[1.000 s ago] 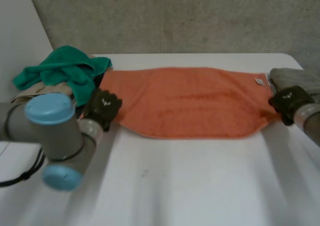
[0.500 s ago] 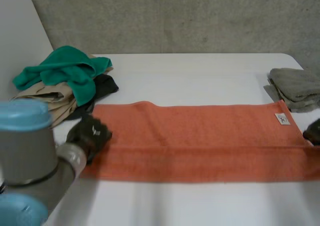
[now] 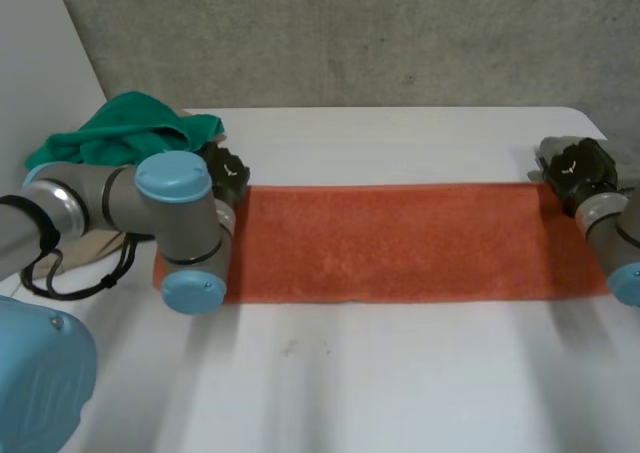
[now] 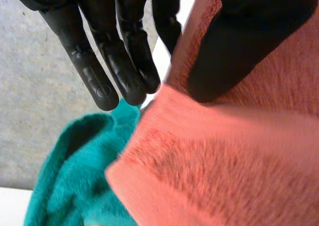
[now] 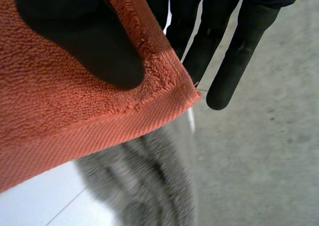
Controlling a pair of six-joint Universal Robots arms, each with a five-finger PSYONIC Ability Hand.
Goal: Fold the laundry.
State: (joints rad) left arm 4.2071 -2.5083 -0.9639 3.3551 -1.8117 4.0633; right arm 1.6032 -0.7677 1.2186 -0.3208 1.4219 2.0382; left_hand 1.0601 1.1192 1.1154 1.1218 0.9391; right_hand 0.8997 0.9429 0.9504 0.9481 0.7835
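Note:
An orange towel (image 3: 400,243) lies across the table as a long strip, folded lengthwise. My left hand (image 3: 225,173) is at its far left corner. In the left wrist view the thumb (image 4: 249,36) lies on the towel (image 4: 239,176), and the straight fingers (image 4: 99,61) reach past its hem on the other side. My right hand (image 3: 578,168) is at the far right corner. There the thumb (image 5: 84,36) presses on the towel (image 5: 60,116) with the fingers (image 5: 234,61) behind the corner, which hangs over a grey cloth.
A pile topped by a green cloth (image 3: 130,128) sits at the table's far left, just beyond my left hand, and shows as green cloth (image 4: 75,186) under the towel corner. A folded grey towel (image 5: 149,186) lies under my right hand, near the table's right edge.
Both hands first drew the towel toward me, then carried its near edge away over the rest. The towel is now a narrower folded strip, and both hands sit at its far corners.

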